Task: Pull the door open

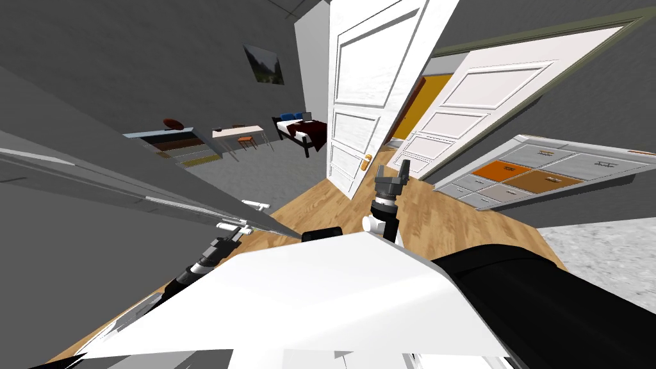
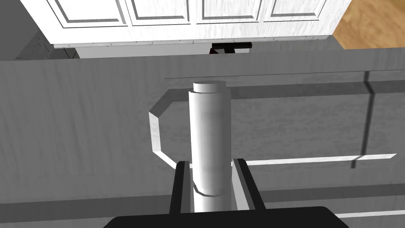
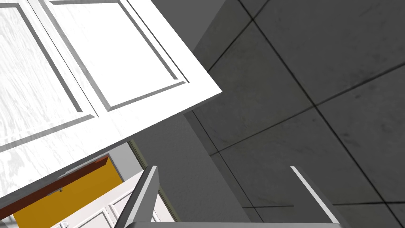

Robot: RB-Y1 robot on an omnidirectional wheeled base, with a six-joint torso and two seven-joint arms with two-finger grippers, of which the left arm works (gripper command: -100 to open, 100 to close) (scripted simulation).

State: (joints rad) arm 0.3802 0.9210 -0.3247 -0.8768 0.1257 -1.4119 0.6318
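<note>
The left claw [image 2: 209, 186] is pinching the cylindrical handle [image 2: 208, 126] of the grey door [image 2: 79, 126] on the robot's left, so the pull is in hand. Next, I judge, it must draw back along the door's arc without slipping. The right claw [image 3: 233, 198] hangs spread near the white door [image 3: 79, 79].

Bed [image 1: 301, 131], wall picture [image 1: 263, 64], drawer cabinet [image 1: 538, 170]

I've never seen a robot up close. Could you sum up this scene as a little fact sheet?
place: hallway with a wood floor and several doors
left gripper: shut on the handle of a grey door
right gripper: open, raised, holding nothing, near a white door
also there: a bed past the white door; drawers to the robot's right
</note>
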